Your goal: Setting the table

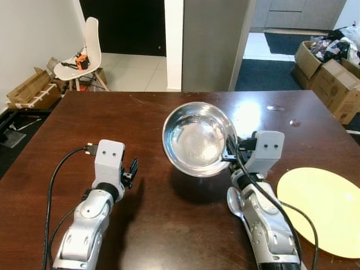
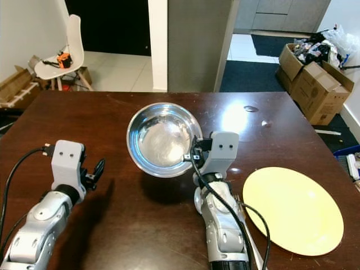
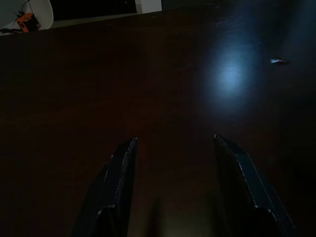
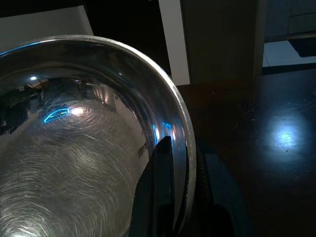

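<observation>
A shiny steel bowl hangs above the middle of the dark wooden table, casting a shadow below it. My right gripper is shut on its right rim, one finger inside the bowl and one outside. A flat yellow plate lies on the table to the right of my right arm. A spoon lies partly hidden beside that arm. My left gripper hovers low over the left part of the table, open, with nothing between its fingers.
Behind the table stands a grey pillar. A white chair and cardboard boxes stand at the back left. More cardboard boxes sit at the back right. The table's near left and far side are bare wood.
</observation>
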You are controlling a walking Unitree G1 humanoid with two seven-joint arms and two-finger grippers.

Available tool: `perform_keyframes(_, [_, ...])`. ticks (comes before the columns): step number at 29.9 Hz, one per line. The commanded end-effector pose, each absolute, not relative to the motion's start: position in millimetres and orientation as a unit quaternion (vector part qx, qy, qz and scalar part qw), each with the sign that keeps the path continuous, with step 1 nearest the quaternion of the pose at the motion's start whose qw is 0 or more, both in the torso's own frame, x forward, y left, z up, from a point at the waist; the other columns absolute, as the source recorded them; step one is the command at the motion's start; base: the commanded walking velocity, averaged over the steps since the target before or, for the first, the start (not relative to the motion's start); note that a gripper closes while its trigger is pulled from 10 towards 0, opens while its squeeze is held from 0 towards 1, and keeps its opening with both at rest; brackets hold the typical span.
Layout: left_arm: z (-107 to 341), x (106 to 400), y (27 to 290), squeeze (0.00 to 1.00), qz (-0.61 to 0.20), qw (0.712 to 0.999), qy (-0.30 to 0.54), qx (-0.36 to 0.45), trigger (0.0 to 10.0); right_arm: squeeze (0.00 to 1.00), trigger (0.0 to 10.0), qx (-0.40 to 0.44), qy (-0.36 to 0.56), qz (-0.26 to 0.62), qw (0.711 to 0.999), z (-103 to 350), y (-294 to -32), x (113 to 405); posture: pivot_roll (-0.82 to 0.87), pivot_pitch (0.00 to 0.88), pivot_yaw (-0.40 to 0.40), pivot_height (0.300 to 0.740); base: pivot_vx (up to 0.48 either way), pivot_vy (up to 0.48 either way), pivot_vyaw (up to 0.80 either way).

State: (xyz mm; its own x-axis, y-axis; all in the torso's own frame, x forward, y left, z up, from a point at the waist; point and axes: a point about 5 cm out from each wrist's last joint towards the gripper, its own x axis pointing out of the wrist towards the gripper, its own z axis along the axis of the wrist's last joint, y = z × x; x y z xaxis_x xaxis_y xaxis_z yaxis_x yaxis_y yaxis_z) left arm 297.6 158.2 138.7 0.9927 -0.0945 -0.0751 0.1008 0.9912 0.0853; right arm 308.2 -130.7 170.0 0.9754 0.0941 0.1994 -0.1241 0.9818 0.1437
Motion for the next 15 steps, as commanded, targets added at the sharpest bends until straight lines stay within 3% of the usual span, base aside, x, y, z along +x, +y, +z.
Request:
perform_keyframes(1, [133.4, 296.8, 160.7, 0.00, -0.043, 0.997, 0.044, 0.045, 10.0, 0.00, 10.0, 0.088, -0.099, 0.059, 0.989, 171.5, -127.6, 308.6, -0.02, 0.000, 0.092, 0.740, 0.000, 0.000, 0.00])
perform_keyframes(4, [133.5, 296.9, 160.5, 0.00, -0.043, 0.997, 0.044, 0.045, 10.0, 0.00, 10.0, 0.089, -0.098, 0.060, 0.989, 171.3, -127.6, 308.6, -0.01, 0.000, 0.091, 0.740, 0.000, 0.000, 0.00])
perform_keyframes(15, [133.5, 297.1, 159.6, 0.00, -0.045, 0.997, 0.045, 0.043, 10.0, 0.00, 10.0, 0.098, -0.086, 0.060, 0.990, 168.5, -127.3, 309.2, -0.01, 0.000, 0.090, 0.740, 0.000, 0.000, -0.80])
